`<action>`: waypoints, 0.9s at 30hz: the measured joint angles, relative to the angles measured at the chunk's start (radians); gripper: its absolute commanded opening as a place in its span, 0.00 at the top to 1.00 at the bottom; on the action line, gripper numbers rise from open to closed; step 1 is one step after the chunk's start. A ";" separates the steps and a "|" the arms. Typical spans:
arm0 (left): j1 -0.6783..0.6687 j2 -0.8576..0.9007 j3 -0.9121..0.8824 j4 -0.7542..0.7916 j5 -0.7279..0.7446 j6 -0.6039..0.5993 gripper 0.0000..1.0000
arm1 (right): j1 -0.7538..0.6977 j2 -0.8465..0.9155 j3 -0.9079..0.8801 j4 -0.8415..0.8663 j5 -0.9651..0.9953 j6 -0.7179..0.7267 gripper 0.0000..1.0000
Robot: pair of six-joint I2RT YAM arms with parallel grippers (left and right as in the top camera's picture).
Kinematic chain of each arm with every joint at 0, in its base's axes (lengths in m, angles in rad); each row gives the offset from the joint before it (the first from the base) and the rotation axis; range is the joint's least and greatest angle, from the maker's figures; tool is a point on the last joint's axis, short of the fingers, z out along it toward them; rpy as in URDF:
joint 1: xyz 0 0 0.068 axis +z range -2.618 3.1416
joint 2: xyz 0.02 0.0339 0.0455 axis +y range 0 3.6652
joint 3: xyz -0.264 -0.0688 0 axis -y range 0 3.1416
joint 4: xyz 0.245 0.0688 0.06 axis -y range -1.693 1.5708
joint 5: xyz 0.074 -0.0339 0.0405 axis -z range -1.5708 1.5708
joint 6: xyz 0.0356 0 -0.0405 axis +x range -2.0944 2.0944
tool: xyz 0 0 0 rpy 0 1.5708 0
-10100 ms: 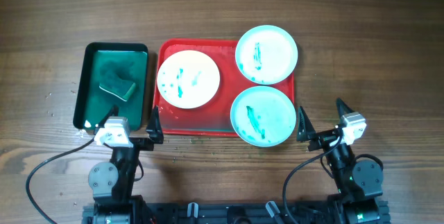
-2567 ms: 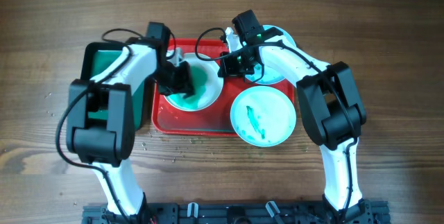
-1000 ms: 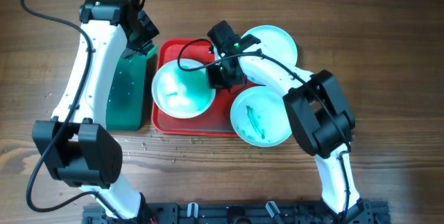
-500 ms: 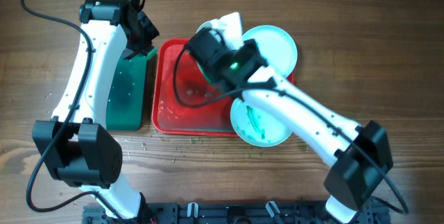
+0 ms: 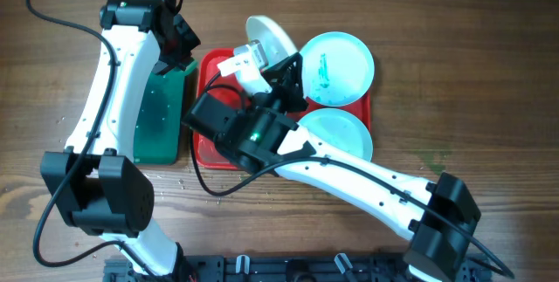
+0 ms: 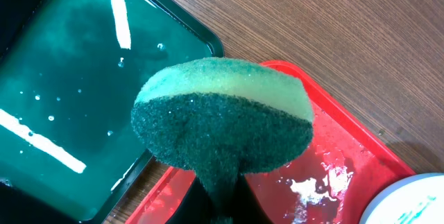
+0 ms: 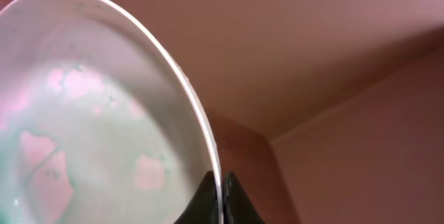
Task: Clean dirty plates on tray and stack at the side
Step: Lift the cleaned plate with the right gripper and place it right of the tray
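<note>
Since the right gripper (image 7: 223, 186) has only a thin edge pinch on the round white plate with a pale turquoise rim (image 5: 272, 36), jaws nearly closed on that rim, the main risk is slip. The plate looks wet and hangs steeply tilted, almost on edge, above the far edge of the large red rectangular plastic tray (image 6: 333, 141). A quick swing or wrist roll could let it pivot in the fingers and drop onto the tray, or onto the green-streaked white plate (image 5: 339, 65) at the tray's far right corner.

Second risk: the right arm lies diagonally across the tray and covers part of the third white plate (image 5: 345, 129) at the tray's near right corner. A sideways move toward a stacking spot could clip either plate. The wrist view shows faint blotchy film on the held plate, so it may end up stacked not fully clean.

Pose: the right arm stretches in from the tray's near right, elbow over the table off the tray's near right corner, wrist turned up, fingers under the plate rim. The left arm reaches along the tray's left side. The left gripper (image 6: 219, 197) is clamped on a green-and-yellow scouring sponge (image 6: 222, 123), which hovers at the tray's far left corner beside the dark green narrow tray (image 6: 62, 113) holding liquid. Drips could land on the wooden table (image 5: 454, 20).
</note>
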 measured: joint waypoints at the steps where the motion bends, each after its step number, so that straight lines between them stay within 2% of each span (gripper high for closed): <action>1: 0.000 0.000 0.000 0.000 0.004 0.000 0.96 | -0.006 -0.001 0.000 -0.002 -0.097 -0.014 0.96; 3: 0.000 0.000 0.000 0.000 0.027 0.000 0.96 | -0.034 -0.001 0.000 -0.003 -0.293 -0.023 0.96; 6: 0.000 0.000 0.000 0.000 0.045 0.000 0.96 | -0.171 -0.002 0.000 -0.009 -0.724 -0.034 0.96; 8: 0.000 0.000 0.000 0.000 0.053 0.000 0.96 | -0.330 -0.003 0.000 -0.023 -1.014 -0.037 0.96; 9: -0.003 0.000 0.000 0.000 0.054 0.000 0.96 | -0.463 -0.005 0.000 -0.031 -1.184 -0.037 0.96; 11: -0.013 0.000 0.000 0.002 0.055 0.000 0.96 | -0.669 -0.026 0.000 -0.063 -1.348 -0.023 0.96; 13: -0.022 0.000 0.000 0.008 0.056 0.000 0.96 | -0.798 -0.048 0.000 -0.094 -1.381 0.015 0.96; 17: -0.031 0.000 0.000 0.008 0.057 -0.003 0.96 | -1.148 -0.064 -0.040 -0.118 -1.356 0.132 0.96; 19: -0.031 0.000 0.000 0.008 0.057 -0.004 0.96 | -1.254 -0.065 -0.085 -0.114 -1.346 0.150 0.96; 22: -0.031 0.000 0.000 0.004 0.057 -0.004 0.96 | -1.366 -0.068 -0.193 -0.061 -1.336 0.165 0.96; 25: -0.031 0.000 0.000 0.003 0.057 -0.004 0.96 | -1.383 -0.073 -0.331 0.058 -1.315 0.177 0.96; 27: -0.031 0.000 0.000 0.003 0.057 -0.004 0.96 | -1.382 -0.075 -0.441 0.134 -1.310 0.180 0.85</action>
